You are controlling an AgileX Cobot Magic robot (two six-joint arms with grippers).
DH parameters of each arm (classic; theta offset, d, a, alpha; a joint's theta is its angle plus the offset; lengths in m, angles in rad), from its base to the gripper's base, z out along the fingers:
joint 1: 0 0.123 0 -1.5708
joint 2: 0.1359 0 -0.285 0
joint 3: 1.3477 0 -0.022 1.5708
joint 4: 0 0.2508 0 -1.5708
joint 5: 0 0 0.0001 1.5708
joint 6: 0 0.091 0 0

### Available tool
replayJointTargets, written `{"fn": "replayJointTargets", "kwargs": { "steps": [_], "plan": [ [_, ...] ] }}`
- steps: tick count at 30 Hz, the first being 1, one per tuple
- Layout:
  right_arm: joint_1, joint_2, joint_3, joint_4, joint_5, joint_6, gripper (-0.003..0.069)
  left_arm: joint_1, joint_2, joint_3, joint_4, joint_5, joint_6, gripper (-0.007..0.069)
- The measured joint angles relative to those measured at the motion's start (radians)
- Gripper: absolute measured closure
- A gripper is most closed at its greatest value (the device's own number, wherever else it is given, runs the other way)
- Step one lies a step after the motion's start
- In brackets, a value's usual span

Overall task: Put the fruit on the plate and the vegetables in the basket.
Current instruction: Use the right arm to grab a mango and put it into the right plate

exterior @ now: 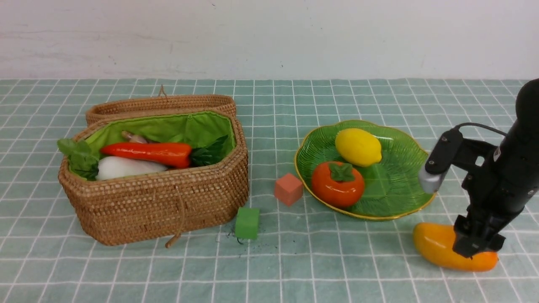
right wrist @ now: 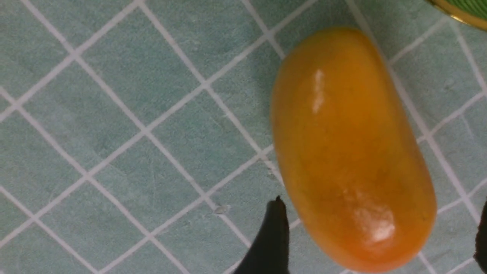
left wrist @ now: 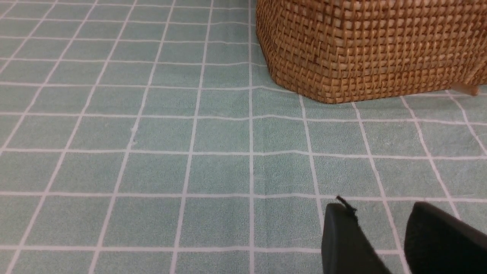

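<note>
An oblong orange-yellow mango (exterior: pixel 438 248) lies on the cloth just in front of the green plate (exterior: pixel 396 198). My right gripper (exterior: pixel 476 246) is down over its right end, open, one finger on each side. In the right wrist view the mango (right wrist: pixel 350 144) sits between the wide-apart fingertips (right wrist: pixel 276 217) of the right gripper (right wrist: pixel 378 228). A yellow lemon (exterior: pixel 358 146) and a persimmon-like fruit (exterior: pixel 338 184) lie on the plate. The wicker basket (exterior: pixel 168 202) holds a red chili pepper and a white radish (exterior: pixel 124 167). My left gripper (left wrist: pixel 376 207) hovers open and empty near the basket (left wrist: pixel 365 49).
A salmon-pink cube (exterior: pixel 288 189) sits between basket and plate. A small green cube (exterior: pixel 247 223) rests at the basket's front right corner. The basket's lid (exterior: pixel 160 106) lies open behind it. The plate's gold rim (right wrist: pixel 460 15) is close beyond the mango.
</note>
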Motion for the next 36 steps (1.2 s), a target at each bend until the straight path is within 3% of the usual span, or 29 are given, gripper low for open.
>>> {"fn": "replayJointTargets", "kwargs": {
  "steps": [9,13,25,30,31,34,36],
  "plan": [
    [0.0,0.192,0.0,-0.001,-0.05,-0.021,0.0007,0.0,0.0,0.0,0.001,0.0,0.0,0.0386],
    [-0.001,0.228,-0.008,0.016,-0.028,-0.021,0.0147,0.0,0.0,0.0,0.001,0.0,0.0,0.0386],
    [-0.001,0.135,-0.166,0.055,0.115,0.046,0.0144,0.0,0.0,0.0,0.001,0.0,0.0,0.0386],
    [-0.001,0.088,-0.257,0.101,-0.008,0.197,0.0144,0.0,0.0,0.0,0.001,0.0,0.0,0.0386],
    [-0.001,0.087,-0.27,0.144,-0.108,0.323,0.0144,0.0,0.0,0.0,0.001,0.0,0.0,0.0386],
    [-0.001,0.113,-0.274,0.192,-0.254,0.528,0.0144,0.0,0.0,0.0,0.001,0.0,0.0,0.0386],
    [-0.001,0.142,-0.274,0.193,-0.295,0.593,0.0144,0.0,0.0,0.0,0.001,0.0,0.0,0.0386]
  ]
}}
